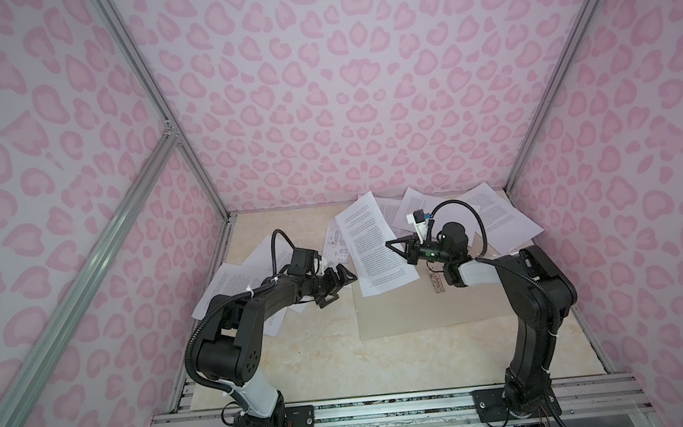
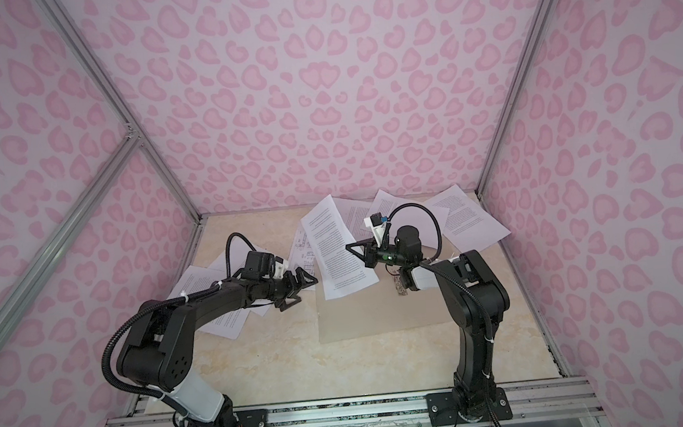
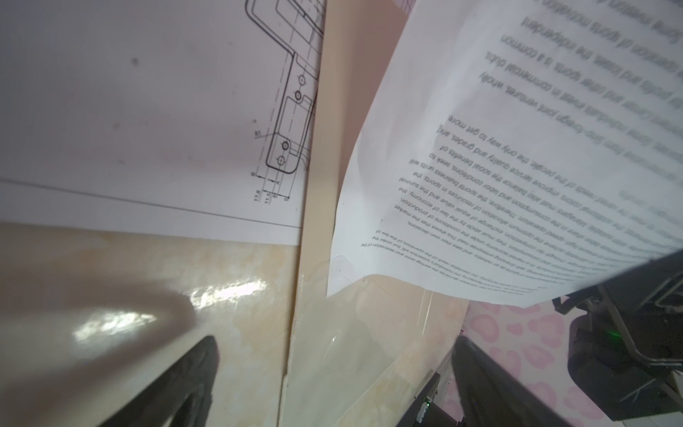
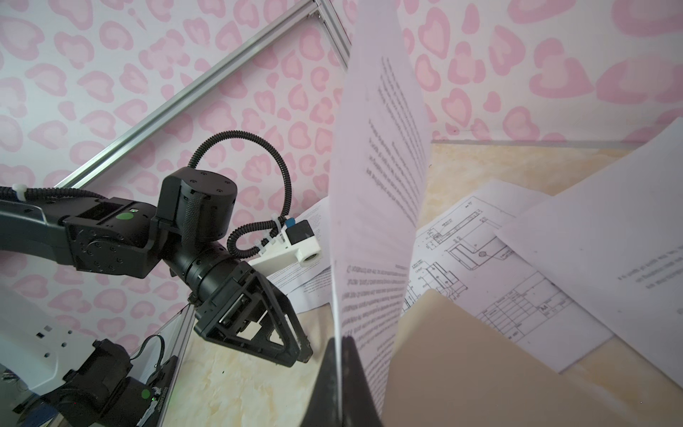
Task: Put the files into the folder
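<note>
Though top views blur the pinch, my right wrist view shows the right hand clamped on a text sheet over the folder; left hand gapes empty.

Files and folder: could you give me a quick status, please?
Right gripper shut on one text sheet, held above the folder. Left gripper open, empty. Other sheets scattered on table.

"17.8", "R1": drawing sheet; "get more": text sheet.
</note>
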You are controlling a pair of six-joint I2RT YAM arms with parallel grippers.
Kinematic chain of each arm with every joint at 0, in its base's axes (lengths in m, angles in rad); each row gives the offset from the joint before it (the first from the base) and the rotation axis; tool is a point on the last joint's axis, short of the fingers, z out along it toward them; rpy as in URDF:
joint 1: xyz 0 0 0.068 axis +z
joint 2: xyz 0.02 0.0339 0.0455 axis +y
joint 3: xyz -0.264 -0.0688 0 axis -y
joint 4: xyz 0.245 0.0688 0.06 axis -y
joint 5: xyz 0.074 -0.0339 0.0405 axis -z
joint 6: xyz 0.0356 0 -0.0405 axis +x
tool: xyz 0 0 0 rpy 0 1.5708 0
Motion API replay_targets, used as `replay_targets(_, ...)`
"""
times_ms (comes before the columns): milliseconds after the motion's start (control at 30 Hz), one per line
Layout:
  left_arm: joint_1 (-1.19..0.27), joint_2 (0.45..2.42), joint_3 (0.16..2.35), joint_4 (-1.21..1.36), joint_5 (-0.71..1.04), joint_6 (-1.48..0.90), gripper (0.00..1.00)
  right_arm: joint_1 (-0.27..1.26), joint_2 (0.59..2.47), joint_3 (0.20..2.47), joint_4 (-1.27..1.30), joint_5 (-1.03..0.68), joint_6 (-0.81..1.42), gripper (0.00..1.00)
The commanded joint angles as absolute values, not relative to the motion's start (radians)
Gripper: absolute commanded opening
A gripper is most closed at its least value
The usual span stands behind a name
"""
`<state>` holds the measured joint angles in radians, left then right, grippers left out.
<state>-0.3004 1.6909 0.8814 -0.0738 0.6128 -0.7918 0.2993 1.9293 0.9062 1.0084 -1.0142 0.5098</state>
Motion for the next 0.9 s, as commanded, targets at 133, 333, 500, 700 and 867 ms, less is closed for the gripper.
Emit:
replay_targets(133, -0.3, 1.697, 0.889, -0.041, 0.632, -0.785, 1.0, 0.325, 1.882, 0.927, 0.641, -0.97, 0.247, 0.0)
replay_targets(333, -0.3, 1.704, 0.891, -0.029, 0.641, -0.79, 1.0, 0.311, 1.918, 0.877, 0.845, -0.989, 0.411, 0.0)
replay_targets(500, -0.3, 1.702, 0.897, -0.031, 0.644, -0.791, 1.0, 0.311, 1.971, 0.853, 0.99, -0.985, 0.53, 0.0)
replay_targets(700, -0.299, 1.703, 0.902, -0.033, 0.646, -0.786, 1.0, 0.305, 1.957, 0.847, 0.909, -0.958, 0.529, 0.0)
replay_targets(867, -0.3, 1.711, 0.907, -0.031, 0.649, -0.787, 1.0, 0.298, 1.939, 0.886, 0.701, -0.962, 0.503, 0.0)
